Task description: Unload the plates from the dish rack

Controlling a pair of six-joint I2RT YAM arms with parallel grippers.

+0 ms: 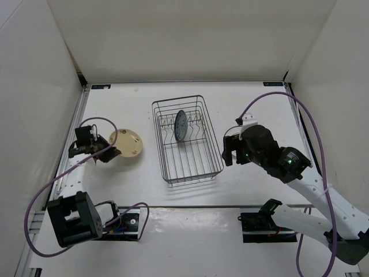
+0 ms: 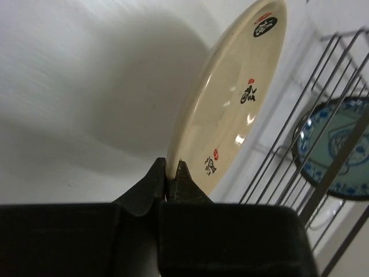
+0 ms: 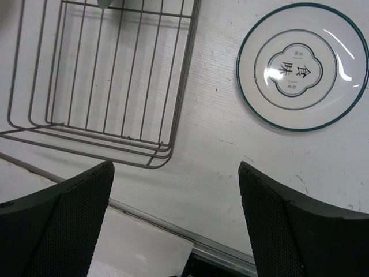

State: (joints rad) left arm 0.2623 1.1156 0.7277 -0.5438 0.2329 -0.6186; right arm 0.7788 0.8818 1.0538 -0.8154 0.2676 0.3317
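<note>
Dark metal wire forms the dish rack, which stands at the centre of the white surface. One blue-grey plate stands upright on edge between the divider prongs in the 12 o'clock half of the rack.

The cream-yellow plate is outside the rack, at its 9 o'clock side and apart from the wire. The left end effector is closed on this plate's rim, one fingertip on each face, with only the rim thickness between them. The views do not show whether the plate touches the surface.

The white plate, with thin dark rings and centre marks, lies flat on the surface at the rack's 3 o'clock side, apart from it. In the top view the right arm hides it.

The right end effector hangs above the surface between rack and white plate. Its fingers are spread wide and it grips nothing.
</note>
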